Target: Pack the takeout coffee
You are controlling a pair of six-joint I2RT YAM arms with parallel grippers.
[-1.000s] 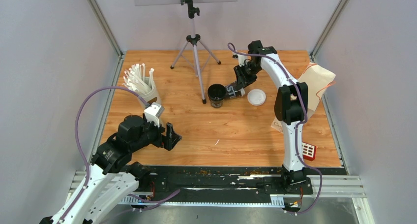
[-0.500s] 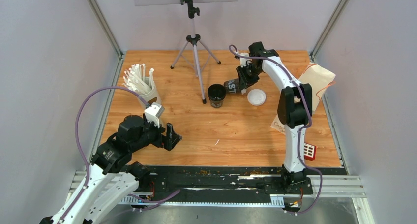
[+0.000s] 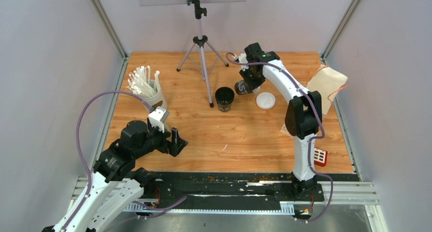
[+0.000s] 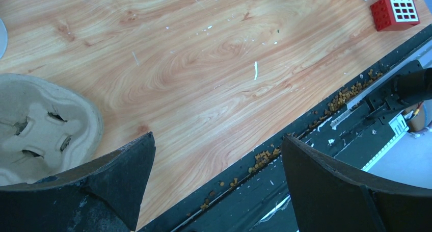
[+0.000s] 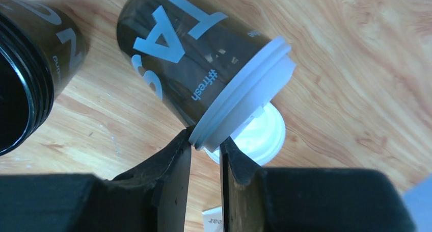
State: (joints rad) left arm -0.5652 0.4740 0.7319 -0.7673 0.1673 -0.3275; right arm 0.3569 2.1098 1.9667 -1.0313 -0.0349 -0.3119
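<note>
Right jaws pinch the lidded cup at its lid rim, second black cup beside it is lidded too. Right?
No: the second black cup has no lid; the top external view shows its open mouth. The right jaws do pinch the lidded cup at its lid rim.

Wooden table [image 3: 239,135] with open black cup [image 3: 224,98], loose white lid [image 3: 265,100], red block [image 3: 319,156].

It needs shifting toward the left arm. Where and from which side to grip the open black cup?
Probably from above, pinching its wall at the near rim: the open black cup stands upright, with a tripod leg close on its left and the lidded cup in the right gripper on its right.
</note>
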